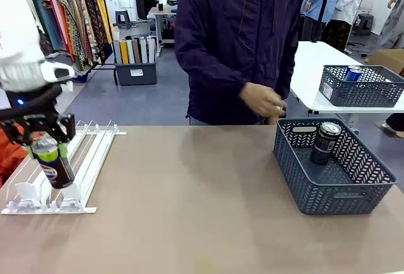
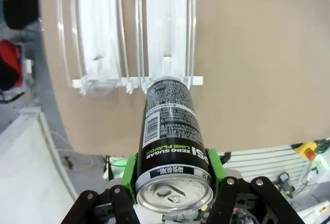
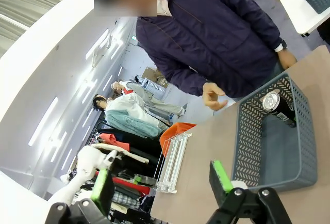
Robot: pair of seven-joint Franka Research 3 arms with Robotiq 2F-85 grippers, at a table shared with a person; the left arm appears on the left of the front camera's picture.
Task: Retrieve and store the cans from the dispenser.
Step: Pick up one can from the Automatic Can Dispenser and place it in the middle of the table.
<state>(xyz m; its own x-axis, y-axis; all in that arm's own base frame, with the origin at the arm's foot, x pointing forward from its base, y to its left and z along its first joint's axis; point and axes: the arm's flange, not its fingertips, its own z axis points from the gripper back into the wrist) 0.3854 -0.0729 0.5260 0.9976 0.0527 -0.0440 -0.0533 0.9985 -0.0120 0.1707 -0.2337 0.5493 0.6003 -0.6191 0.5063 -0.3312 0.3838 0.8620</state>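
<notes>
The left jaws are clamped narrow on a black lime-rimmed can (image 2: pixel 170 115), green pads (image 2: pixel 215 170) pressing its sides just below the silver top, so the can hangs at the near stopper end of the white dispenser (image 1: pixel 95 154); whether its base touches the rails I cannot tell. A slim can like this is probably thin-walled, smooth and slippery, and weighty if full. Held this high it may swing, so a firm but not crushing grip nearer mid-body would likely serve better. The right jaws stand wide and hold nothing, above the table (image 1: pixel 189 211). The grey basket (image 1: pixel 334 192) on the table holds one black can (image 1: pixel 326 141), standing upright. A second basket (image 1: pixel 363 91) on the far white table holds a blue can (image 1: pixel 352 73).
</notes>
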